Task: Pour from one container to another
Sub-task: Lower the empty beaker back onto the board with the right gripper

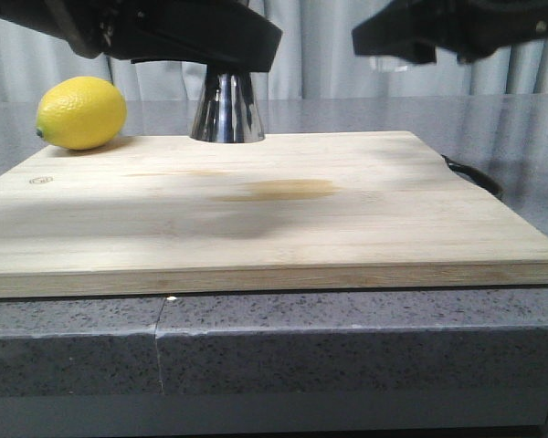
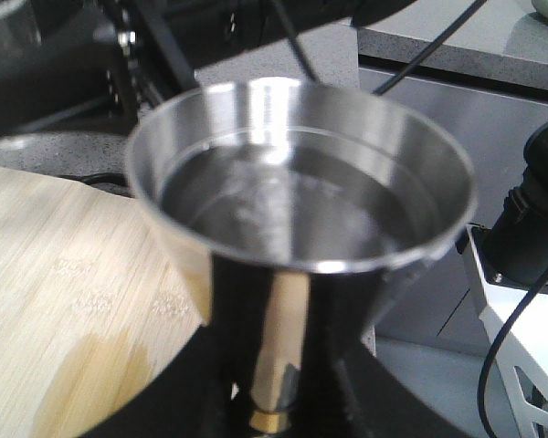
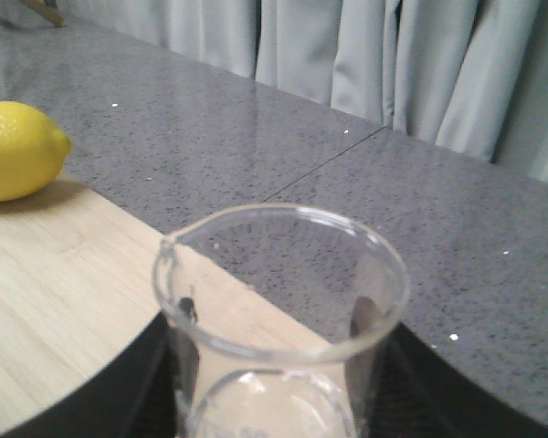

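Note:
The steel jigger [image 1: 226, 111] is upright in the air over the wooden board [image 1: 256, 228], and my left gripper [image 1: 224, 66] is shut on its narrow waist. In the left wrist view the jigger's upper cup [image 2: 297, 196] holds clear liquid, and the black fingers [image 2: 173, 401] close round the brass-coloured waist. My right gripper [image 1: 397, 47] hovers high at the right, shut on the clear glass beaker [image 1: 390, 63]. In the right wrist view the beaker [image 3: 274, 383] stands upright between the fingers [image 3: 137, 383], spout toward the board, and looks empty.
A yellow lemon [image 1: 80, 112] lies at the board's far left corner, also seen as the lemon [image 3: 14, 151] in the right wrist view. A wet stain [image 1: 283, 190] marks the board's middle. A black handle [image 1: 475, 175] sticks out at its right edge. Grey stone counter [image 1: 347, 356] surrounds it.

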{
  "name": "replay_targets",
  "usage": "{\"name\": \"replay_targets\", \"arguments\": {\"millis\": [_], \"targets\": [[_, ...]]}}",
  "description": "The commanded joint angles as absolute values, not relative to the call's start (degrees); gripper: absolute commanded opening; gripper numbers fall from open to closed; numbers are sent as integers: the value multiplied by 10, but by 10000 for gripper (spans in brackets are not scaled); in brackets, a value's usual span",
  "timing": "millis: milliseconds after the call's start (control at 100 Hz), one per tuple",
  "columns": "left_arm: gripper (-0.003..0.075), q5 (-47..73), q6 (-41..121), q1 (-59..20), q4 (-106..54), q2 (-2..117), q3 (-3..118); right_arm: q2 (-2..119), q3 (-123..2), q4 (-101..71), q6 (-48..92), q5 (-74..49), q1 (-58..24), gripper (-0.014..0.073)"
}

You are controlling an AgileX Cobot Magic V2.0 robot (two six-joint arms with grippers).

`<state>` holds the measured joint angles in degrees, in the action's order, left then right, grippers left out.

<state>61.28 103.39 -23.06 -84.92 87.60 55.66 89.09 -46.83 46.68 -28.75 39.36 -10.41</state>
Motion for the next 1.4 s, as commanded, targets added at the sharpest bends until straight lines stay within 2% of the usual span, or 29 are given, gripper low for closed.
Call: {"name": "replay_targets", "arguments": {"millis": [0,370,1130,1230,1390], "targets": [[-20,632,1032,-237,-893,859,574,896,-477,449,-291,482,-99,87],[-20,622,1032,-237,-893,859,574,986,-477,450,-244,553,-99,87],[-20,621,1032,-237,-893,859,574,1023,-477,450,-242,570,-99,92],[-20,621,1032,-237,-893,859,574,1023,-477,450,-242,581,-99,140],[-20,621,1032,-237,-893,859,574,1023,-477,450,-242,585,-99,289]]}}
